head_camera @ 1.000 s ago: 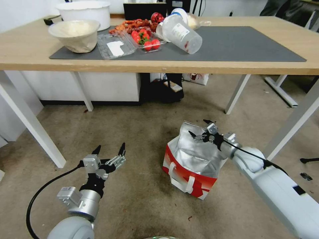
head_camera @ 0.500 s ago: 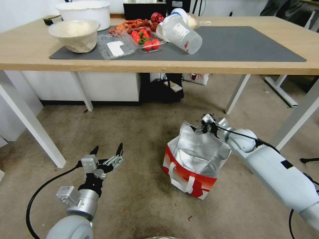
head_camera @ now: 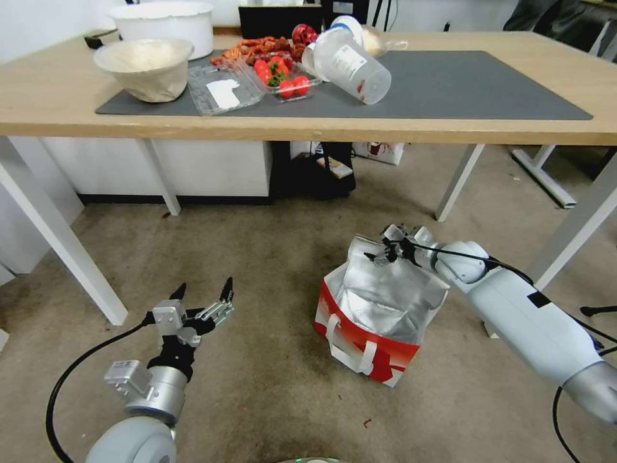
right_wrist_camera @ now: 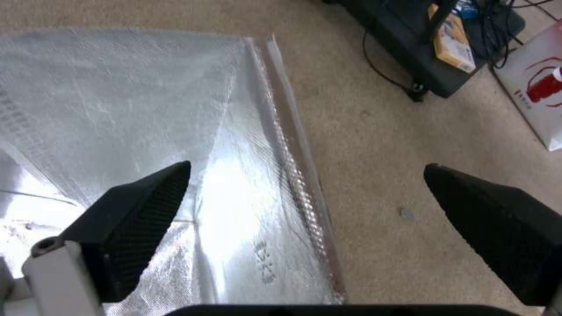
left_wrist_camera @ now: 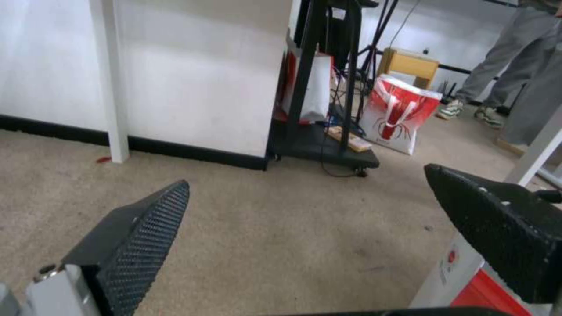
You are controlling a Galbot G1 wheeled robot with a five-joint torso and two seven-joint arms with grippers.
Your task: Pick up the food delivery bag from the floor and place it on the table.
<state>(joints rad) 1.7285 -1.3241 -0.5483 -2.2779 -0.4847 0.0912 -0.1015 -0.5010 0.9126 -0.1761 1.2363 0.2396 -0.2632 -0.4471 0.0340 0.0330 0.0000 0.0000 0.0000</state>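
Note:
The food delivery bag [head_camera: 376,318] stands on the floor [head_camera: 257,257], red and white below, with its silver foil lining standing open at the top and white strap handles at the front. My right gripper [head_camera: 385,243] is open at the bag's far top edge. In the right wrist view that gripper [right_wrist_camera: 304,175] has its fingers on either side of the foil rim [right_wrist_camera: 290,175], gripping nothing. My left gripper [head_camera: 204,287] hangs open above the floor to the left of the bag. The left wrist view catches the bag's white and red corner [left_wrist_camera: 462,274]. The table [head_camera: 321,130] stands beyond, with a dark grey mat [head_camera: 463,83].
On the table's left half sit a bowl [head_camera: 146,67], a white tub [head_camera: 164,22], a clear tray of tomatoes [head_camera: 283,77] and a tipped plastic jug [head_camera: 350,64]. White table legs [head_camera: 64,251] flank the floor space. A black stand [left_wrist_camera: 328,87] and another red-and-white bag [left_wrist_camera: 401,114] sit under the table.
My right arm has swung down and left, carrying its open gripper from the bag's right side to the foil's far top edge. The left gripper has sunk slightly. The bag has not moved.

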